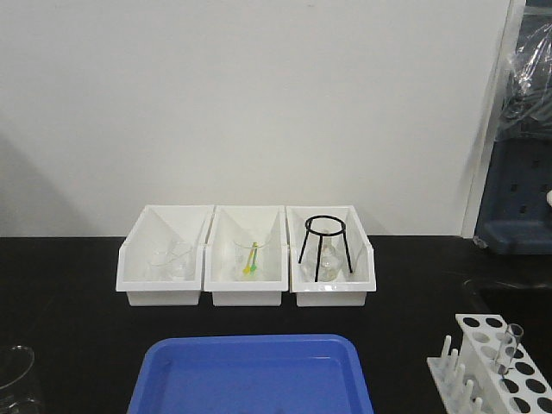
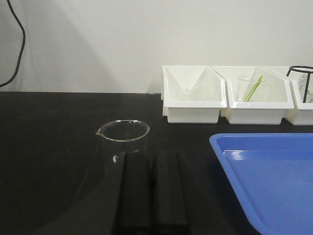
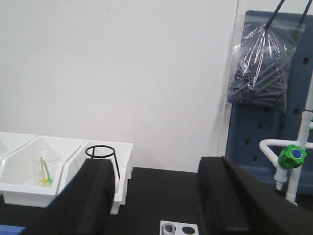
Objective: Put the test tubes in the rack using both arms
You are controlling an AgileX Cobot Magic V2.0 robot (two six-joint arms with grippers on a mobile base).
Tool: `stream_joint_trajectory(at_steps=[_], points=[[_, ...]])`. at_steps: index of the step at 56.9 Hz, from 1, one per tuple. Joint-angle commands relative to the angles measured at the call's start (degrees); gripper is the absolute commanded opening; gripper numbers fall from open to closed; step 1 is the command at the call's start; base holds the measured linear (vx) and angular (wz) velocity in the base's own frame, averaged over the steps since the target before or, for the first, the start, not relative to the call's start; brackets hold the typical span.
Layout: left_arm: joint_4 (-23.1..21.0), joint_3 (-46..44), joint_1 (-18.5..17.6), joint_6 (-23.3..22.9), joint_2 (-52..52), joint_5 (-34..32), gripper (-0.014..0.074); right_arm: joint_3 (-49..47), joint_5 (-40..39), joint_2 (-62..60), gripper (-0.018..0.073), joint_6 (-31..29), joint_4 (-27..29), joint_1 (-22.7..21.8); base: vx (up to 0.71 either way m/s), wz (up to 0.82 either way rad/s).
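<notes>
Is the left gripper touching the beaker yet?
Cannot tell. In the left wrist view the left gripper's nearly shut fingers overlap the beaker's base, so no gap or contact shows plainly.

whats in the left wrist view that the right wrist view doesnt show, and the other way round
Only the left wrist view: a glass beaker beyond the left gripper. Only the right wrist view: the green tap, a hanging plastic bag and the rack's corner. Both: white bins and the black ring stand.
</notes>
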Motion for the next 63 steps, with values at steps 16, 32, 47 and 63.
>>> stream_joint_trajectory(at_steps=[16,32,47,63], points=[[-0.40,-1.45,-0.32,-0.43,-0.11,-4.38,-0.0006,17.79,-3.45,-23.92,0.0150,0.09,-0.40,0.69,0.00,0.00],[-0.40,-1.45,-0.32,-0.43,-0.11,-4.31,-0.0006,26.10,-0.64,-28.77,-0.0015,0.04,0.19,0.51,0.00,0.00],[-0.40,-1.45,-0.32,-0.43,-0.11,-4.31,-0.0006,26.03,5.32,-28.77,-0.0013,0.12,1.45,0.51,0.00,0.00],[-0.40,-1.45,-0.32,-0.43,-0.11,-4.31,-0.0006,26.03,5.32,-28.77,-0.0012,0.12,1.44,0.51,0.00,0.00]])
